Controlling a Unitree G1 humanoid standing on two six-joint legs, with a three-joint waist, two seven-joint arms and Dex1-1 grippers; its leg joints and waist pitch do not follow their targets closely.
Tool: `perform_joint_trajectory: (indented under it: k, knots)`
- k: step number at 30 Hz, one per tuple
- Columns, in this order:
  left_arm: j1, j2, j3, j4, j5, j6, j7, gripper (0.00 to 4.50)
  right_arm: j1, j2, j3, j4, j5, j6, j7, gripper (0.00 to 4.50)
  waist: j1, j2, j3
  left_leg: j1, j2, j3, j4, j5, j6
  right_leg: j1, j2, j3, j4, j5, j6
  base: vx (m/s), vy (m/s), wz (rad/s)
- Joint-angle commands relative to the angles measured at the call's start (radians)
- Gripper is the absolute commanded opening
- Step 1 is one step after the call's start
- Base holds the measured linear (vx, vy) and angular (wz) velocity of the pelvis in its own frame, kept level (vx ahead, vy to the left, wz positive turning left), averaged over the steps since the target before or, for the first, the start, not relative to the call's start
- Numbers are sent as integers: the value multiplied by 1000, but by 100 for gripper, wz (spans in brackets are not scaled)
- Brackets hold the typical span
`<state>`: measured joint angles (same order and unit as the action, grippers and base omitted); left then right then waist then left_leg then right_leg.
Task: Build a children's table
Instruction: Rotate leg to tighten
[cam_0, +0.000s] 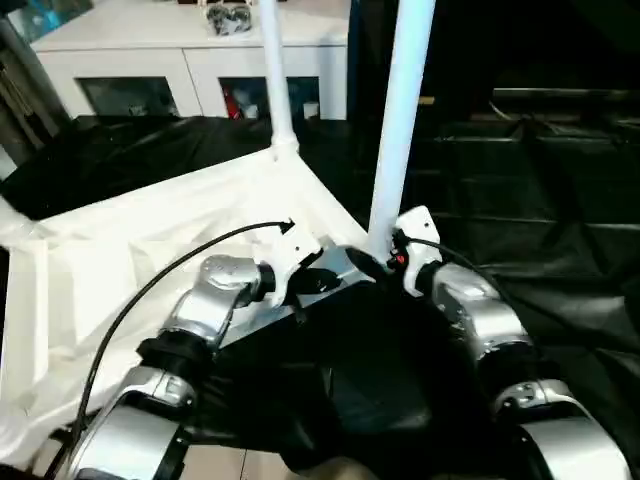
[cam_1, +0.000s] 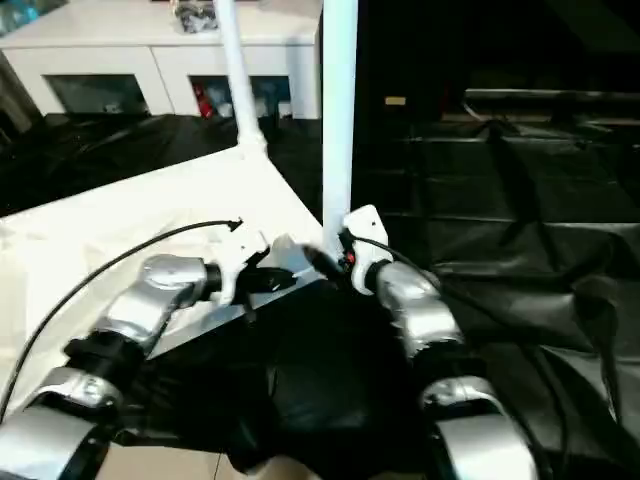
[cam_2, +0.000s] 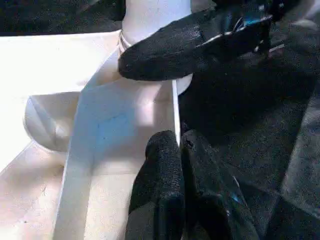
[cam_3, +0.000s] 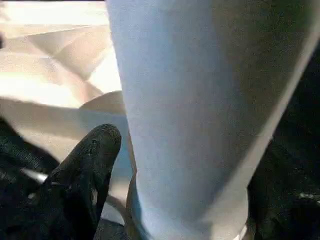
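Left eye view: near-corner leg (cam_0: 398, 130) upright in tabletop (cam_0: 120, 250) socket, right gripper (cam_0: 385, 258) straddling its base — left gripper (cam_0: 318, 281) closed on tabletop rim; seat leg fully before withdrawing.

White tabletop (cam_0: 150, 240) lies underside up, at least three legs (cam_0: 400, 120) upright in corners

tabletop (cam_0: 150, 240) on table, at least three legs (cam_0: 400, 120) upright in its corners, cabinet (cam_0: 190, 60) behind

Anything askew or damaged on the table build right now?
Nothing damaged. The near leg and far leg stand upright in corner sockets of the upside-down tabletop; the far leg leans slightly, possibly camera perspective.
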<state>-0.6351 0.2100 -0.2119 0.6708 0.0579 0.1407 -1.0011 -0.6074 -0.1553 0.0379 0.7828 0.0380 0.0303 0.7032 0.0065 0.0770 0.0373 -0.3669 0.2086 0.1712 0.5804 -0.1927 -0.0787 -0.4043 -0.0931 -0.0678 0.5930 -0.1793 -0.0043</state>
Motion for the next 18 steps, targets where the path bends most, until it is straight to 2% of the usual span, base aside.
perform_joint_trajectory:
  k: [1, 4, 6, 8, 9, 10, 18]
  knots:
    - [6, -3, -41, -74, -49, -51, -109, 0, 61, -7, 119, -54, 19, 22, 217, 376, 9, -8, -59, -1, 10, 9, -58, -171, 110, 62, -37, 27, -61, -73, -289, 0, 0, 0]
    - [19, 21, -42, -95, -65, -58, -165, 0, 93, -62, 146, -115, 29, 24, 339, 376, 18, -9, -59, -1, 15, 9, -59, -174, 125, 61, -39, 28, -60, -85, -289, 0, 0, 0]
    - [24, 37, -43, -108, -75, -56, -202, 0, 112, -100, 160, -148, 34, 24, 413, 376, 31, -10, -56, 5, 19, 10, -61, -199, 111, 55, -39, 30, -64, -137, -283, 0, 0, 0]
    - [30, 51, -49, -121, -81, -56, -234, 0, 125, -127, 170, -175, 43, 27, 471, 376, 35, -9, -56, 8, 20, 9, -63, -215, 98, 54, -39, 32, -63, -153, -282, 0, 0, 0]
    - [33, 58, -51, -127, -85, -54, -249, 0, 129, -136, 173, -186, 49, 34, 493, 376, 34, -8, -53, 6, 20, 8, -66, -228, 91, 54, -37, 32, -64, -166, -277, 0, 0, 0]
    - [34, 59, -52, -129, -86, -53, -253, 0, 130, -139, 174, -190, 52, 36, 500, 362, 33, -9, -54, 6, 20, 7, -66, -232, 88, 55, -37, 32, -64, -170, -275, 0, 0, 0]
    - [43, 76, -58, -144, -94, -51, -292, 0, 139, -147, 186, -237, 74, 77, 562, 299, 35, -9, -59, 3, 15, 7, -60, -175, 94, 58, -39, 31, -57, -98, -284, 0, 0, 0]
